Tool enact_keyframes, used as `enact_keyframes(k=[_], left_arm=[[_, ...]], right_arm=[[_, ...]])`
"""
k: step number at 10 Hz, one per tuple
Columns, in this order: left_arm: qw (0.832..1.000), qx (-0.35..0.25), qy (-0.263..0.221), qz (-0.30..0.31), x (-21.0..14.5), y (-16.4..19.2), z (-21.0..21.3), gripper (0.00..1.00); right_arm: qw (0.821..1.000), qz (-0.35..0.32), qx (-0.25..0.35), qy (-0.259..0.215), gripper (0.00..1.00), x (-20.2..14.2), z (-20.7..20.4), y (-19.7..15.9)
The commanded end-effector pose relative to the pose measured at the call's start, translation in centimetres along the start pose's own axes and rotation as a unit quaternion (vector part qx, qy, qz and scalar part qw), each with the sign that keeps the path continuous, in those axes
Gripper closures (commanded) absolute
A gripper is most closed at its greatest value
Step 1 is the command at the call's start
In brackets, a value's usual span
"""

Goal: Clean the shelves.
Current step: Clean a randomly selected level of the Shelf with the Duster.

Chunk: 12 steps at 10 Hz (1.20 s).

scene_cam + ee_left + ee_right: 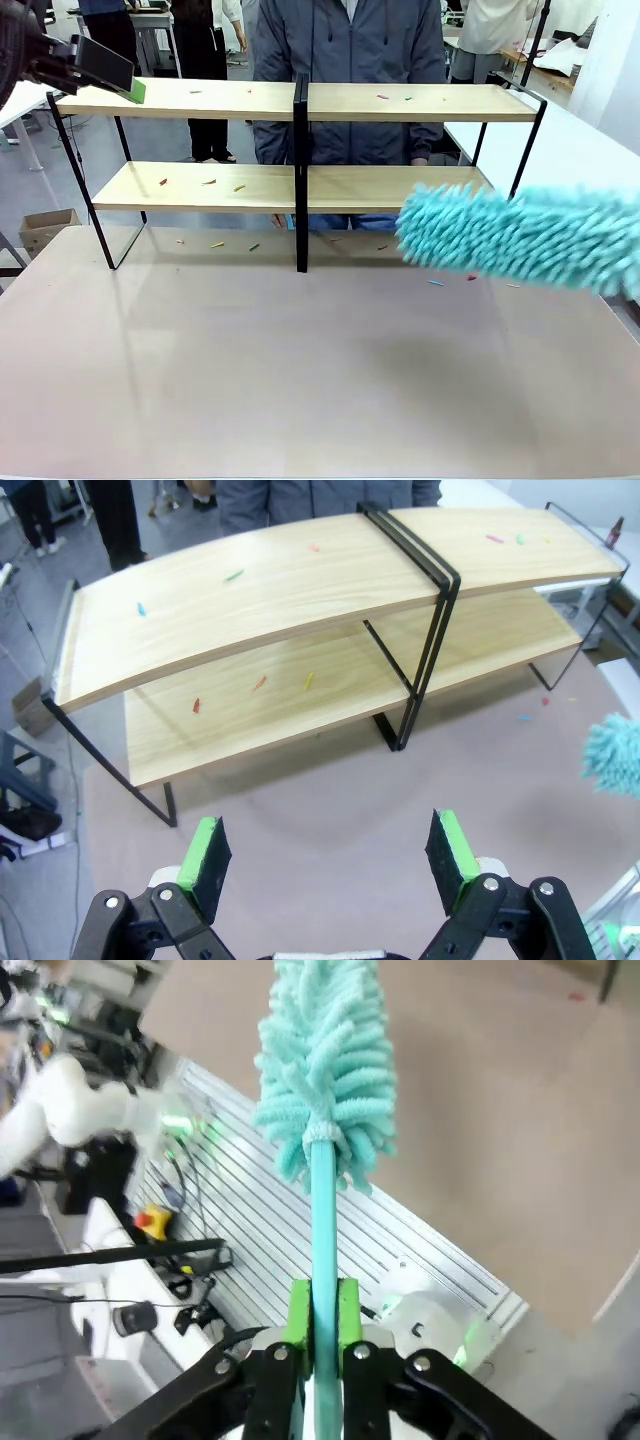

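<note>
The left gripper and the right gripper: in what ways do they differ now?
The left gripper is open and empty; the right gripper is shut on the handle of the turquoise duster. The left gripper faces the shelves, by their upper board; the right gripper holds its duster over the tabletop. Both have black fingers with green pads.

Turquoise duster (pixel 520 240), light-wood shelves (pixel 200 100) black-framed, beige tabletop (pixel 300 380), specks (pixel 308 680) seemingly red, yellow, green

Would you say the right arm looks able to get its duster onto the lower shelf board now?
Probably yes: the duster in the right tool hangs in front of the lower shelf board, nothing between them.
</note>
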<state>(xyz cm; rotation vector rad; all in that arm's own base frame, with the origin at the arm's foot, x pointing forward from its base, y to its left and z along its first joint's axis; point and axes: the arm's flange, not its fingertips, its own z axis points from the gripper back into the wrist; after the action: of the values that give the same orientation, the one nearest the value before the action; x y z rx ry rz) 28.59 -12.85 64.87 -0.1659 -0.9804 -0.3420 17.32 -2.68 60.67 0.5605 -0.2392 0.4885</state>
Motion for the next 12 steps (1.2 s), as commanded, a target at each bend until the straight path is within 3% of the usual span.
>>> enact_keyframes(k=[1, 2, 3, 4, 6, 7, 10, 12], left_arm=[[1.0, -0.002, -0.003, 0.001, 0.0, 0.1, 0.0, 0.0], [1.0, -0.002, -0.003, 0.001, 0.0, 0.1, 0.0, 0.0], [1.0, -0.002, -0.003, 0.001, 0.0, 0.1, 0.0, 0.0], [1.0, -0.002, -0.003, 0.001, 0.0, 0.1, 0.0, 0.0], [1.0, -0.002, -0.003, 0.001, 0.0, 0.1, 0.0, 0.0], [1.0, -0.002, -0.003, 0.001, 0.0, 0.1, 0.0, 0.0], [1.0, -0.002, -0.003, 0.001, 0.0, 0.1, 0.0, 0.0], [1.0, -0.002, -0.003, 0.001, 0.0, 0.1, 0.0, 0.0]], right_arm=[[1.0, 0.028, -0.009, -0.001, 0.87, 1.4, -6.0, 0.2], [0.999, 0.032, -0.019, -0.027, 0.87, 1.8, -9.1, 0.4], [0.999, 0.024, -0.014, -0.024, 0.87, 1.6, -9.3, 0.7], [1.0, 0.02, -0.015, 0.012, 0.87, 1.3, -7.1, -0.2], [0.998, 0.033, -0.052, 0.007, 0.87, 3.2, -8.8, -0.3], [0.998, 0.044, -0.042, 0.032, 0.87, 4.6, -11.1, -1.6], [0.999, -0.005, -0.052, 0.0, 0.87, 8.4, -17.2, -5.5], [0.996, -0.04, -0.077, -0.027, 0.87, 8.9, -19.1, -8.0]])
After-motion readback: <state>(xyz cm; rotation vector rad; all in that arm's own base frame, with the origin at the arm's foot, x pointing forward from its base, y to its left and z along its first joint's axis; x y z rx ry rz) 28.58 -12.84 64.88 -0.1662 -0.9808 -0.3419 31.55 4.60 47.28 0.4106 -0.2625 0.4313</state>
